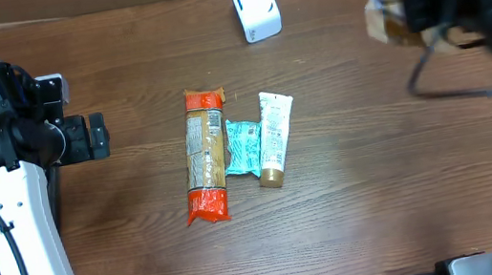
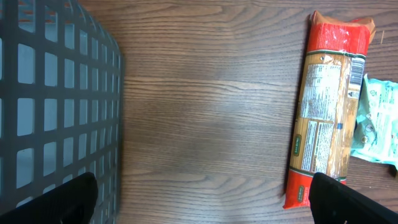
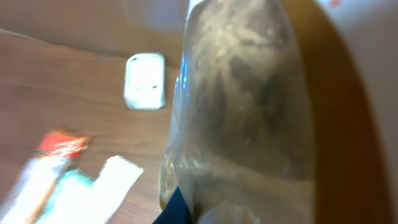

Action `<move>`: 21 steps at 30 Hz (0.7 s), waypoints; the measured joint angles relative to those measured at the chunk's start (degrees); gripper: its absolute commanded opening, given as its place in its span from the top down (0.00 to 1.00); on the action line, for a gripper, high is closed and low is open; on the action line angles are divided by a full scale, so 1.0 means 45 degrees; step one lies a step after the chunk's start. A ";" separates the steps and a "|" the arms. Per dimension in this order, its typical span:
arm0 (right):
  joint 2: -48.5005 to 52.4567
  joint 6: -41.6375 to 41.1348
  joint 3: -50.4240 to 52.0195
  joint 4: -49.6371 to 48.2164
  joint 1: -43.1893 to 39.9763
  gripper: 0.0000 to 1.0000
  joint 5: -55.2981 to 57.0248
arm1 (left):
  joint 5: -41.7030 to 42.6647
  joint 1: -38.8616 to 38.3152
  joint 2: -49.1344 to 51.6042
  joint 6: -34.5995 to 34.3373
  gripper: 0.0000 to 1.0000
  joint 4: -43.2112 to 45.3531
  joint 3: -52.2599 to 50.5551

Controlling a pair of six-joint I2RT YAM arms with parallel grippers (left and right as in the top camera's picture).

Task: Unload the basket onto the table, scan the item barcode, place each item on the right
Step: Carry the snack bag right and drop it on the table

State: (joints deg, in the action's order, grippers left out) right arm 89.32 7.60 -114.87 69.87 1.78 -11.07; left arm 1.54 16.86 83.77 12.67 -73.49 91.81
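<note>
Clear plastic bag [image 3: 242, 112]: sitting off to the right of the white scanner [image 1: 255, 8], raised off the table; no barcode is showing.
Right gripper [image 1: 415, 3]: pinching the bag with jaws closed; this arm is sitting nearer the scanner.
Left gripper [image 1: 99, 136]: standing wide open and holding nothing, far left of the scanner.
Path: nothing is lying between bag and scanner.
Others: orange packet [image 1: 206, 155], teal sachet [image 1: 244, 146] and white tube [image 1: 273, 137] are lying side by side in front of the scanner.
</note>
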 measured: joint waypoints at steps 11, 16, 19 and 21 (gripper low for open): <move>0.1151 -0.0933 0.5202 -0.2113 -0.5377 0.96 -0.6343 | 0.0000 0.0000 0.0005 0.0000 0.01 0.0000 0.0000; 0.1724 -0.2351 0.8602 -0.5882 -0.6649 0.96 -0.6625 | 0.0005 0.0000 0.0000 0.0000 0.00 0.0000 0.0000; 0.1802 -0.3356 1.0103 -0.7747 -0.7257 0.96 -0.6300 | 0.0005 0.0000 0.0000 0.0000 0.00 0.0000 0.0000; 0.1855 -0.3861 1.0807 -0.8777 -0.7514 0.96 -0.5965 | 0.0005 0.0000 0.0000 0.0000 0.00 0.0000 0.0000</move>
State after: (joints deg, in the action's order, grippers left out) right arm 97.67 -9.78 -66.24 30.37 -32.03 -37.91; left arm 1.56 16.86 83.77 12.67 -73.49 91.81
